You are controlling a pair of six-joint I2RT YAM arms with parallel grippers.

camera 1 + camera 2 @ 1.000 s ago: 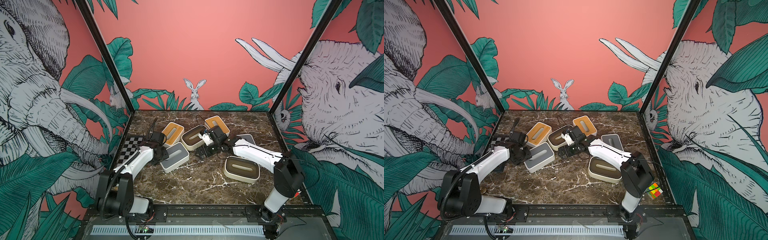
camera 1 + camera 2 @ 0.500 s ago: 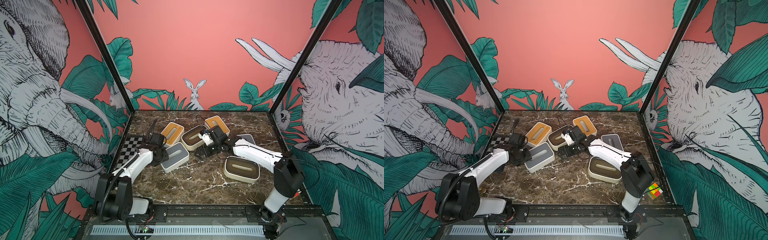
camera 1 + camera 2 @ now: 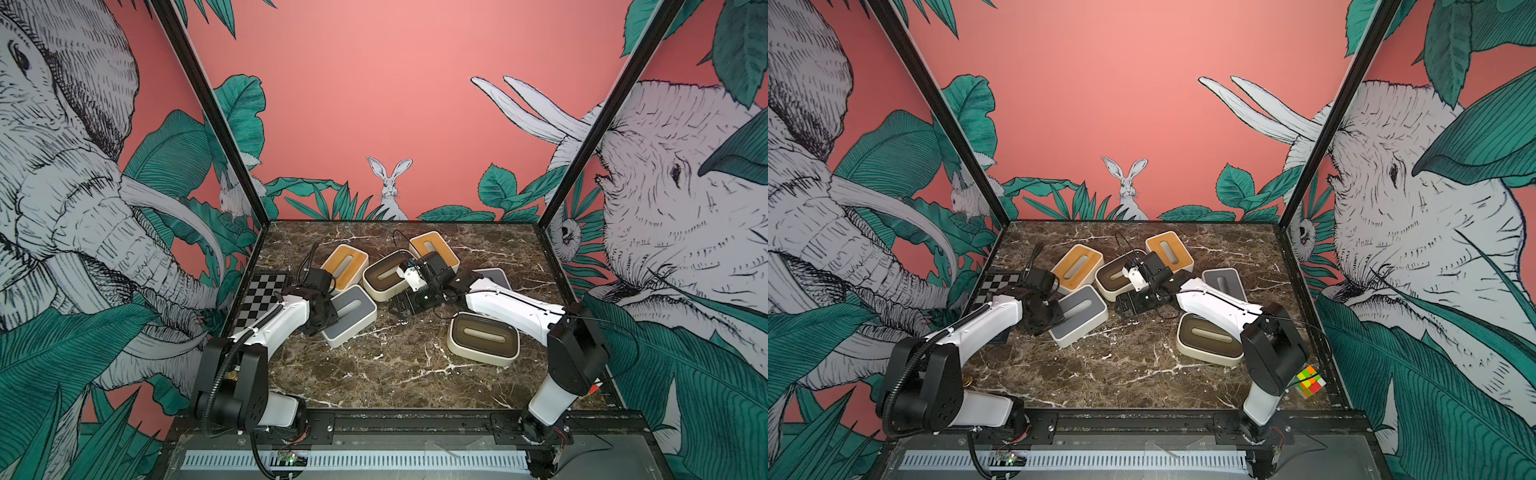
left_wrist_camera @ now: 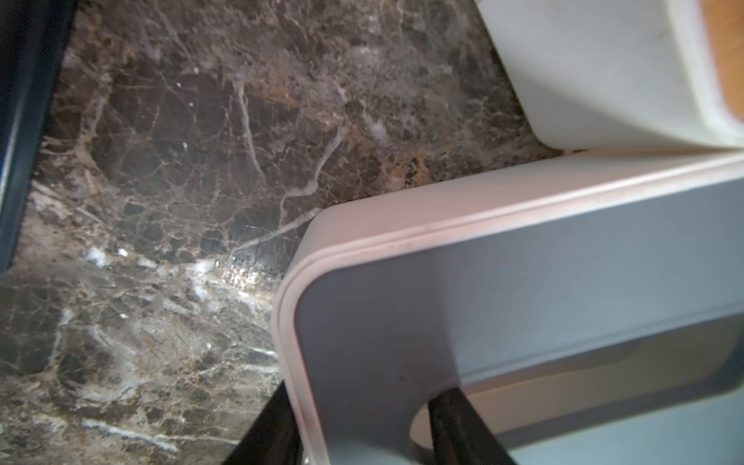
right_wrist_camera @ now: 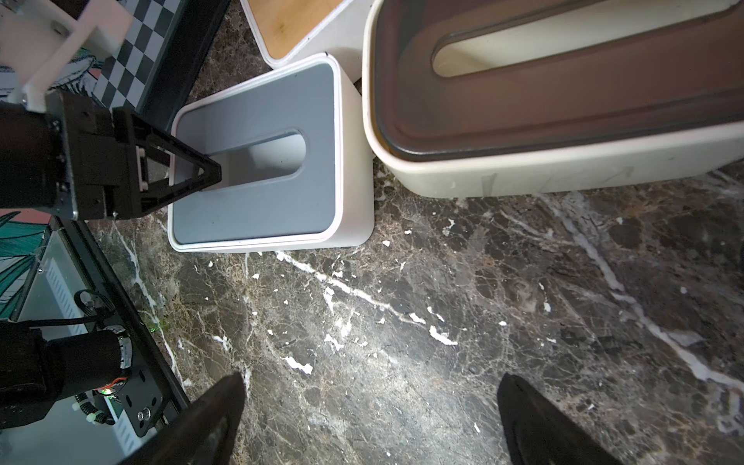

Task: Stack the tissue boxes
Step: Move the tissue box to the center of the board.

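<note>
Left arm (image 3: pixel 274 323): stretched low from its base, wrist angled down, with the left gripper (image 5: pixel 203 175) set at one short end of the grey-lidded tissue box (image 3: pixel 353 309). One finger (image 4: pixel 459 426) is inside the oval slot and the other (image 4: pixel 269 430) is outside the end wall. The jaws pinch that strip of lid and wall between them. The box sits flat on the marble table (image 3: pixel 395 374). A bamboo-lidded tissue box (image 3: pixel 345 266) stands close against its corner just beyond the fingertips; actual contact cannot be told. The checkerboard (image 3: pixel 262 291) lies beside the left wrist, on the side away from the boxes. Right arm (image 3: pixel 511 305): extended toward the table's middle, wrist bent so the right gripper (image 5: pixel 372 380) points down at bare marble, fingers spread wide, holding nothing. A dark-brown-lidded tissue box (image 5: pixel 563 100) stands just ahead of those fingertips. A second dark-brown-lidded box (image 3: pixel 484 338) lies beside the right forearm. Every visible box stands singly on the table.
</note>
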